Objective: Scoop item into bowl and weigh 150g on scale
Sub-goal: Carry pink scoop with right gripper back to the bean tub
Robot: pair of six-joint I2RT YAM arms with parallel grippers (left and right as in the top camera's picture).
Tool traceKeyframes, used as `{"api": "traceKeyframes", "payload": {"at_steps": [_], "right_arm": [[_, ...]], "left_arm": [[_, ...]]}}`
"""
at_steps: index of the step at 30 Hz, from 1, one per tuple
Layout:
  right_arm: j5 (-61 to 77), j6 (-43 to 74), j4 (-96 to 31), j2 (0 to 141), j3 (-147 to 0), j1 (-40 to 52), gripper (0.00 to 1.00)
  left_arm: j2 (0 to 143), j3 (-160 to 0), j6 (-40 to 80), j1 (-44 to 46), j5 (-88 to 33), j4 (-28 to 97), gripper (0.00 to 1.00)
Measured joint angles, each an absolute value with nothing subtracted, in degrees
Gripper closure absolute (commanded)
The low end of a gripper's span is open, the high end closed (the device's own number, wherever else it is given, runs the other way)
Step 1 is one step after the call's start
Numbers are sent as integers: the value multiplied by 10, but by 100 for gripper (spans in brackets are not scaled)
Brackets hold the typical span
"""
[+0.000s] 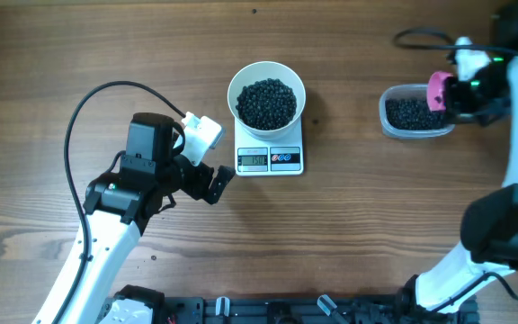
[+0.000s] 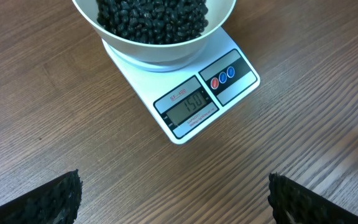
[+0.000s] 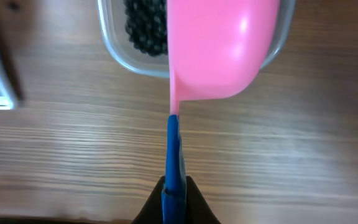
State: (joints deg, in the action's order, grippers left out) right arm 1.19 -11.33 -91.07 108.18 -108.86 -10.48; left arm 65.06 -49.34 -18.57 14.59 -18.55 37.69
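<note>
Task looks about done. The bowl (image 1: pixel 232 94) sits on the scale (image 1: pixel 270 144) at tabletop (image 1: pixel 349 234) centre, well filled w/ the item (image 1: pixel 266 102). In the left wrist view the display (image 2: pixel 188 106) appears to read 150, so target seems met. Prob. nothing left but to park the scoop, or trim if the reading drifts.

Right gripper (image 3: pixel 179 199): jaws closed on the blue handle of the pink scoop (image 3: pixel 222 43), held over the clear tub (image 1: pixel 385 112) at 3 o'clock of the bowl. More item is in the tub. Can't tell if the scoop is loaded.

Left gripper (image 1: pixel 214 184): jaws wide open, holding nothing, just beside the scale at approx 8 o'clock, not touching.

Black cable (image 1: pixel 88 99) loops at 9 o'clock, well apart. Nothing lies btw tub and bowl.
</note>
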Motion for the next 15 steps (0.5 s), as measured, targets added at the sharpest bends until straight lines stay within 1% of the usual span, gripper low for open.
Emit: {"api": "traceKeyframes", "payload": {"at_steps": [4, 9, 15], "right_arm": [[-86, -57, -894, 1082, -1054, -46, 96], [-193, 13, -874, 1082, -1012, -5, 96], [-248, 55, -844, 1082, -1001, 23, 96]], "left_arm": [[651, -493, -186, 146, -185, 377, 0], [651, -493, -186, 146, -185, 377, 0], [651, -493, -186, 146, -185, 377, 0]]}}
